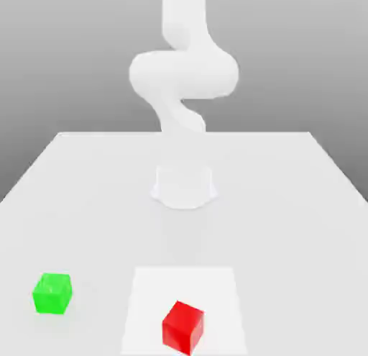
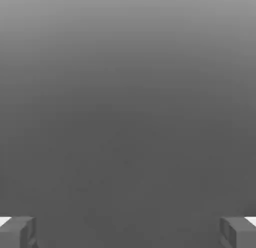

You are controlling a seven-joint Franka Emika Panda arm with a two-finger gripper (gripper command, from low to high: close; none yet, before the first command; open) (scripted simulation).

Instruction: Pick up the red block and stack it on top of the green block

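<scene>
Nearest to me in the exterior view sits the red block (image 1: 182,327), a small glossy cube with plain, sharp-edged faces, turned so one corner points toward the camera. It rests on a paler square patch (image 1: 215,290) marked on the table surface, flat and matte, a shade lighter than its surroundings. Off to the exterior view's left, well apart from the red one and slightly farther back, I see the green block (image 1: 52,293), a cube of about the same size with equally plain faces, its top a brighter green than its sides. It lies on the bare table (image 1: 287,203), outside the pale patch. The tabletop is a smooth, featureless light grey slab that narrows toward the back.

Farther on, at the middle of the table, I make out the arm's round base (image 1: 184,187), a squat white cylinder. From it the arm (image 1: 183,74) rises in smooth, rounded white segments that curve like a thick bent tube and run out of the top of the picture.

In the hand view, the gripper (image 2: 128,232) shows its two fingers (image 2: 17,232) as blocky grey tips standing wide apart, with nothing between them, against a plain grey gradient.
</scene>
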